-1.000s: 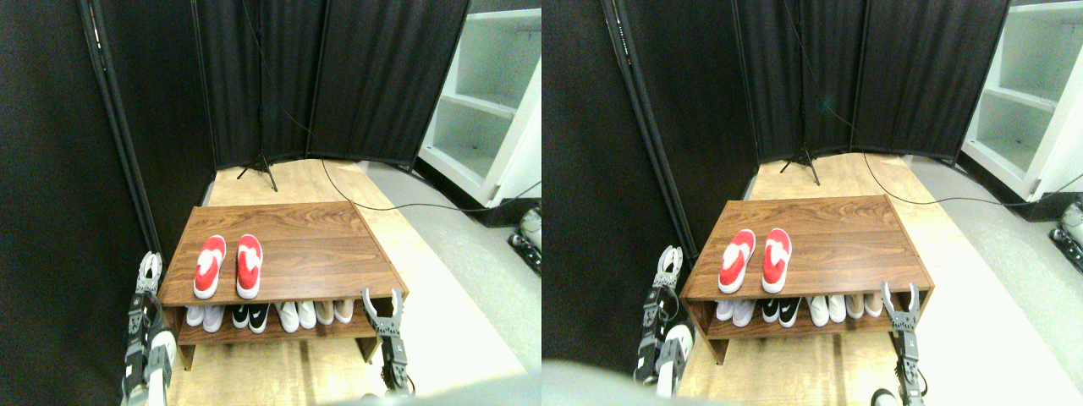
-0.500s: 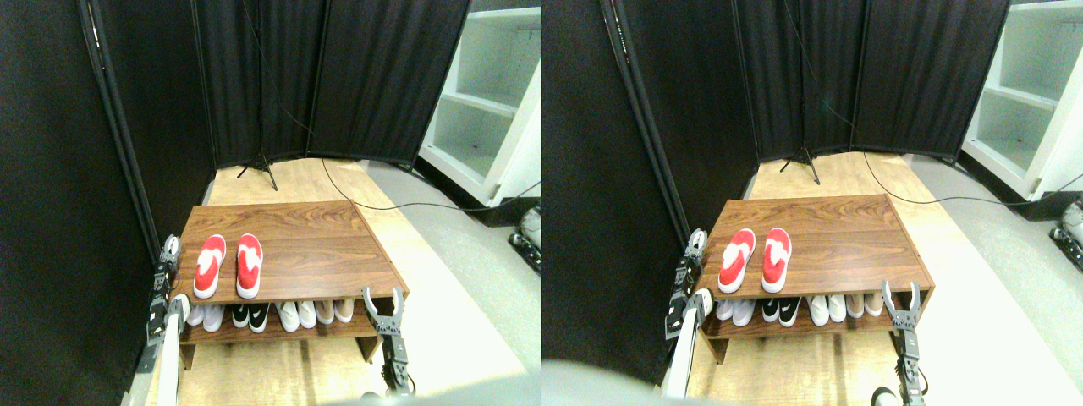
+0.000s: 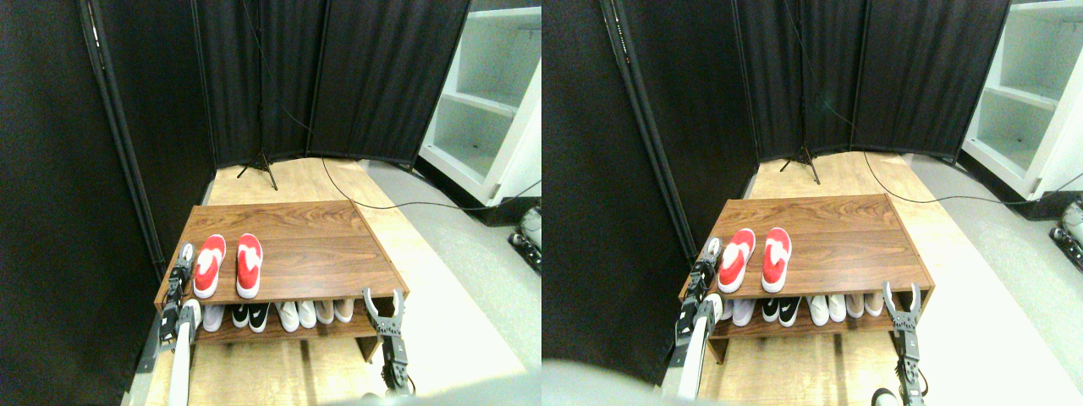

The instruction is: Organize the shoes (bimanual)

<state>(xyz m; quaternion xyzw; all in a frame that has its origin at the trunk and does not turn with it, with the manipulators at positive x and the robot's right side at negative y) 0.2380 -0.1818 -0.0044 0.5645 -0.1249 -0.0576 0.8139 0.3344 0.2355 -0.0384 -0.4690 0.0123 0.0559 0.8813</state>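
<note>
Two bright red slip-on shoes with white patches lie side by side on the left part of the wooden rack's top (image 3: pixel 313 245), toes pointing away: the left shoe (image 3: pixel 209 265) and the right shoe (image 3: pixel 249 265). My left gripper (image 3: pixel 184 260) stands over the rack's left edge, right beside the left shoe's outer side; whether it touches the shoe is unclear. At the rack's front right corner my right gripper (image 3: pixel 382 301) points upward, open and empty, well apart from both shoes.
A row of white, black-and-white and beige shoes (image 3: pixel 279 315) fills the lower shelf. Black curtains close off the back and left. A tripod foot (image 3: pixel 258 172) and a cable (image 3: pixel 398 205) lie behind the rack. A white shelf unit (image 3: pixel 486 101) stands at right.
My left arm has swung right and forward, from beside the rack's left wall to over its top edge next to the left red shoe. The right gripper and the shoes have not moved.
</note>
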